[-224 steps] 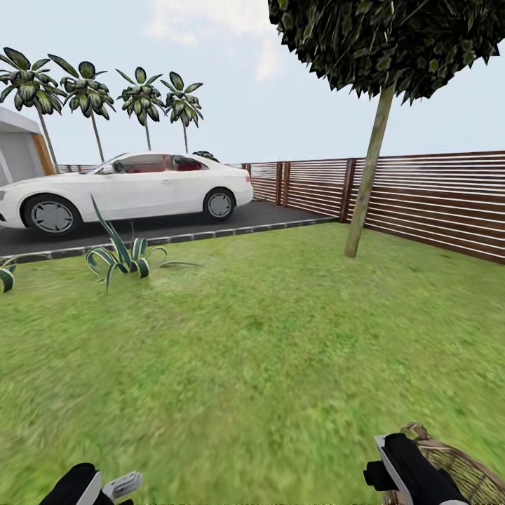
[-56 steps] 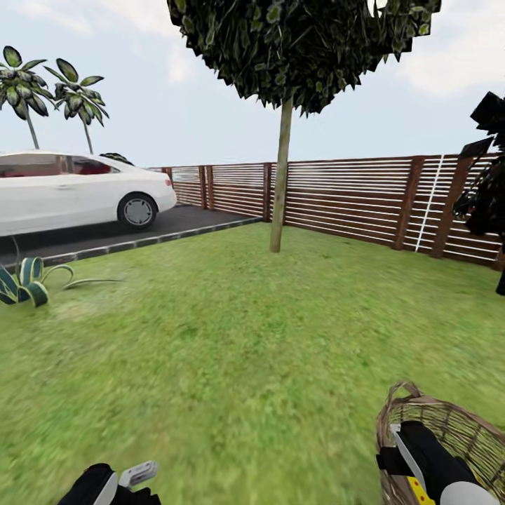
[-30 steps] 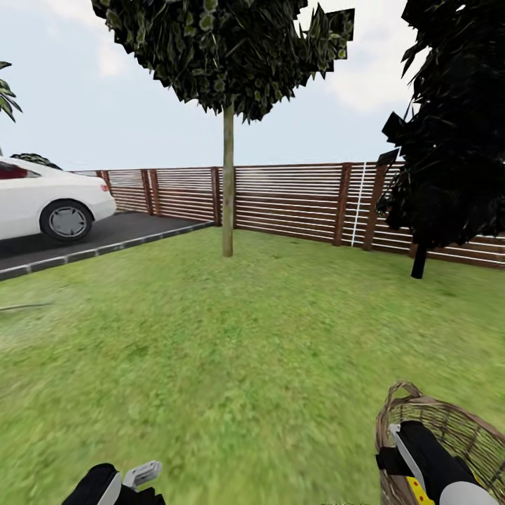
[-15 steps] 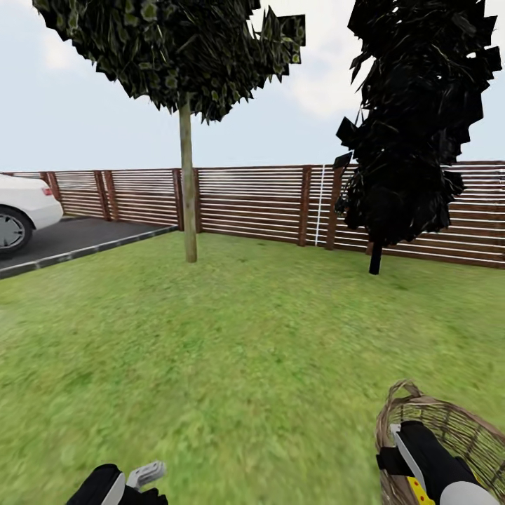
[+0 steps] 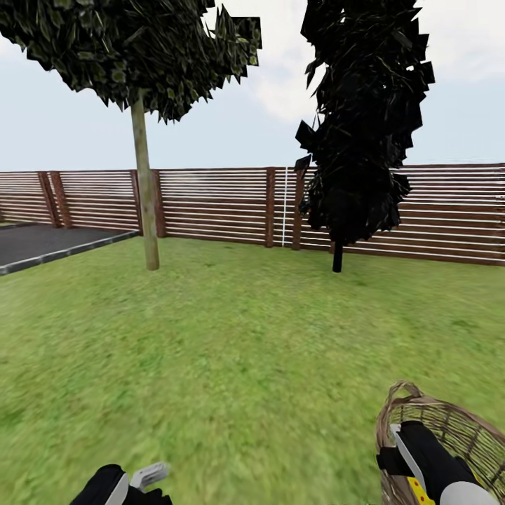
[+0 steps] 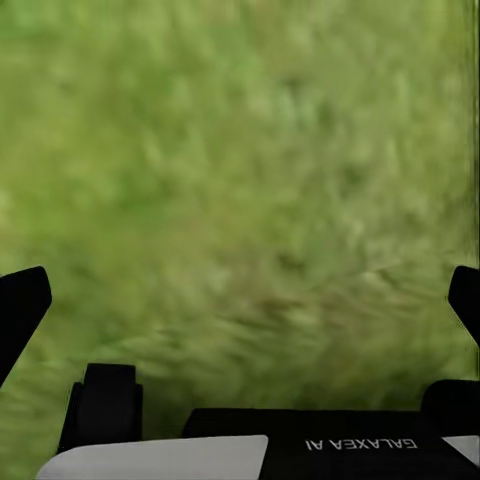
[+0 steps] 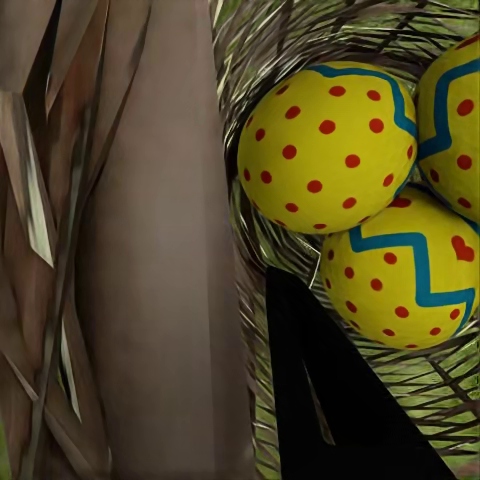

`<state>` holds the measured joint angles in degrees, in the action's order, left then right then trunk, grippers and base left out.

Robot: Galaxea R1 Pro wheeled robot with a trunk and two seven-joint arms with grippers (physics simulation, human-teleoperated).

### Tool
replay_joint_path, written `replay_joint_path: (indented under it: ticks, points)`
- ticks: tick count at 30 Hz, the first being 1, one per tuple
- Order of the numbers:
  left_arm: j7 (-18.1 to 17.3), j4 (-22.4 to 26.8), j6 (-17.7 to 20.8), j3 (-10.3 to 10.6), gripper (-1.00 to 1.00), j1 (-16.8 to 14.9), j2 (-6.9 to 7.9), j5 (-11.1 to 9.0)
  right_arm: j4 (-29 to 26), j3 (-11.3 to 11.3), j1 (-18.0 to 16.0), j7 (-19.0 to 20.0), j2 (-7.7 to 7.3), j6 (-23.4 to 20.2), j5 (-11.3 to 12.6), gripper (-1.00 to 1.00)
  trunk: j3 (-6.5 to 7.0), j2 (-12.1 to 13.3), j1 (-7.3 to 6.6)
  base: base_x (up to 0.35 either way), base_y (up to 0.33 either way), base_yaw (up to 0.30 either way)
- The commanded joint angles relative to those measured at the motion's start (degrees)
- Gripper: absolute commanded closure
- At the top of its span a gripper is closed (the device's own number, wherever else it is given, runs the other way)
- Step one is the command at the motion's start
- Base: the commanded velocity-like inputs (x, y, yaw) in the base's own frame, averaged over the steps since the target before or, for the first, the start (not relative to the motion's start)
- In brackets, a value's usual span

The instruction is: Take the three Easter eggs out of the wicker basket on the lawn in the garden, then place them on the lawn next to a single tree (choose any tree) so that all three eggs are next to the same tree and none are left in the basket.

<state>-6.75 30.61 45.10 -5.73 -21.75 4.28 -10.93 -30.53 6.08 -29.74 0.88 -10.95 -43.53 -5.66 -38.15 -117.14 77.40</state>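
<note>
You panned right; car left view, tree [image 5: 145, 210] drifted left. Right hand [image 5: 414, 449] gripped wicker basket [image 5: 456, 428], three Easter eggs [image 7: 325, 150] inside. Left hand [image 6: 240, 300] wide open, empty. Steer toward trunk, basket level.

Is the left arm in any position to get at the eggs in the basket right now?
Probably not. The left claw hangs low over bare lawn on the robot's left, while the eggs sit in the wicker basket on the right, where the right arm already occupies the opening.
</note>
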Motion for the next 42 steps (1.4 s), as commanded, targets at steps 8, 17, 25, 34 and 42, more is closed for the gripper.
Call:
replay_joint_path:
  ticks: [8,17,25,34,42]
  points:
    - [-0.29,0.13,0.33,-0.24,-1.0,-0.03,-0.06,0.03,-0.06,0.21,-0.07,-0.01,0.01,-0.24,-0.93,1.0,0.19,-0.03,0.0,0.007,-0.007,-0.281]
    - [-0.29,0.15,0.33,-0.24,-1.0,-0.02,0.02,0.03,-0.02,0.16,-0.06,-0.02,0.05,-0.24,-0.93,1.0,0.47,-0.03,0.0,0.0,0.0,-0.281]
    - [-0.23,0.15,0.33,-0.16,-1.0,-0.02,0.04,0.03,0.0,0.24,-0.08,-0.01,-0.25,-0.41,-0.93,1.0,0.72,-0.03,0.0,0.0,0.0,-0.282]
    - [-0.22,0.15,0.33,-0.21,-1.0,0.0,0.06,0.03,-0.04,0.24,-0.07,0.0,-0.37,-0.42,-0.94,1.0,0.99,-0.03,0.0,0.0,0.0,-0.282]
    - [-0.2,0.15,0.33,-0.23,-1.0,-0.01,0.03,0.03,-0.01,0.24,-0.06,-0.01,-0.3,-0.42,-0.94,1.0,1.23,-0.03,0.0,0.0,0.0,-0.282]
